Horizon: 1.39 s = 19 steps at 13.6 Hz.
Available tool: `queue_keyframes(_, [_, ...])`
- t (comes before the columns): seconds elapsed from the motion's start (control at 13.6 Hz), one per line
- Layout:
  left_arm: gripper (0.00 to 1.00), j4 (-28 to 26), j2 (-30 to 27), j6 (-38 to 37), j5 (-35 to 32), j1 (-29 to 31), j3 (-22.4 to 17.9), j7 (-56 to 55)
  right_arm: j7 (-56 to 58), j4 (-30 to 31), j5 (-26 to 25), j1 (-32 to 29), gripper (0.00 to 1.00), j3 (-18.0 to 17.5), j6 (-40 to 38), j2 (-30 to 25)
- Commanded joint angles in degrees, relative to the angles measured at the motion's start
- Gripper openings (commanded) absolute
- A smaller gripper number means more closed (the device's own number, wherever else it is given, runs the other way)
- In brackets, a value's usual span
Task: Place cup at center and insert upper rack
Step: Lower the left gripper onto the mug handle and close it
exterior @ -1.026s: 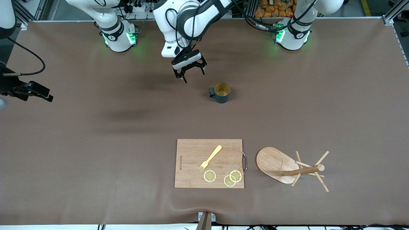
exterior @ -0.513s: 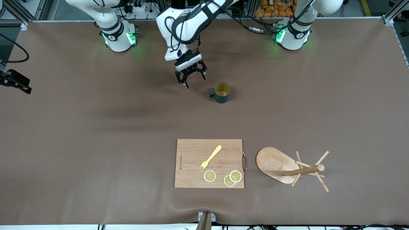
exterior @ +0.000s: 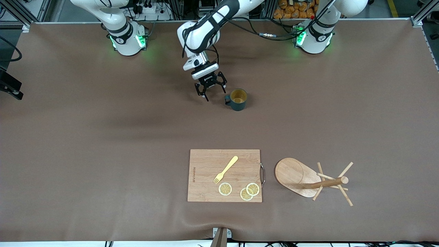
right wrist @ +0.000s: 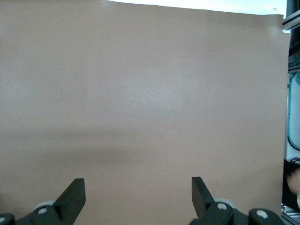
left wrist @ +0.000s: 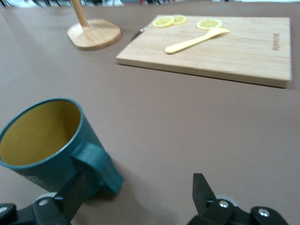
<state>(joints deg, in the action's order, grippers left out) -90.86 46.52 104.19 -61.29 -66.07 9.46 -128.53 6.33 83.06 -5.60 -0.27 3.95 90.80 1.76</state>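
Left gripper has dropped and slid toward the mug over the last second: earlier it hung higher, well off to the right arm's side of the cup; now it sits low, just beside the cup's handle. Fingers spread wide, nothing held. In the left wrist view one finger overlaps the handle side of the cup and the other finger stands clear of it over bare mat, so the handle sits just inside the open jaws. Can't tell whether that finger is actually touching the handle.

The cup hasn't moved in that time: upright on the brown mat, handle turned toward the gripper, tan inside showing empty.

Read: this looks like the approach for a handle or rim grasp, close not yet made. Cup relocation to centre not started.

Right gripper has pulled off toward the right arm's end of the table; only a black bit of it shows at the front view's edge. Its wrist view shows fingers wide apart over bare mat. Waiting.

Mug tree stands upright on its base, well away from the left gripper, nearer the front camera, beside the cutting board carrying a yellow fork and three lemon slices. Untouched, so the rack step is all still ahead.
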Motion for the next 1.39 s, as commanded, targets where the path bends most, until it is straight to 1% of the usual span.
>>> queue_keyframes(0.0, [1.00, 0.60, 1.37, -2.59, -2.35, -0.90, -0.49, -2.07, -0.01, -1.32, 2.17, -0.25, 1.00, 0.53, -0.89, 0.35])
queue_keyframes(0.15, [1.00, 0.60, 2.52, -2.68, -2.61, -1.77, -0.58, -2.60, -0.26, -1.41, 2.17, -0.17, 1.00, 0.35, -0.54, 0.35])
queue_keyframes(0.22, [1.00, 0.69, 3.13, -2.68, -2.87, -1.86, -0.76, -2.77, -0.27, -1.93, 5.13, -0.34, 1.00, 0.53, -0.54, 0.35])
queue_keyframes(0.29, [1.00, 0.77, 3.48, -2.68, -4.35, -1.87, -0.93, -2.78, -0.18, -2.02, 9.94, -2.17, 1.00, 1.31, -0.62, 0.35])
queue_keyframes(0.37, [1.00, 0.77, 3.66, -2.68, -6.46, -1.87, -1.02, -2.78, 0.60, -2.11, 11.56, -3.67, 1.00, 1.32, -0.62, 0.44])
queue_keyframes(0.51, [1.00, 0.69, 3.75, -2.68, -9.10, -1.87, -1.02, -2.78, 0.52, -2.20, 9.83, -2.98, 1.00, 0.88, -0.71, 0.36])
queue_keyframes(0.88, [1.00, 1.12, 6.20, -2.68, -13.50, -1.69, -1.20, -3.65, 0.52, -2.20, 9.20, -2.89, 1.00, 0.70, -1.24, 0.35])
queue_keyframes(1.1, [1.00, 1.21, 6.74, -2.68, -13.86, -1.60, -1.81, -4.27, 0.44, -2.20, 7.18, -1.84, 1.00, 0.70, -1.24, 0.35])
queue_keyframes(1.32, [1.00, 1.21, 7.18, -2.50, -14.82, -1.51, -2.07, -4.71, 0.26, -2.20, 7.09, -1.75, 1.00, 0.79, -1.42, 0.35])
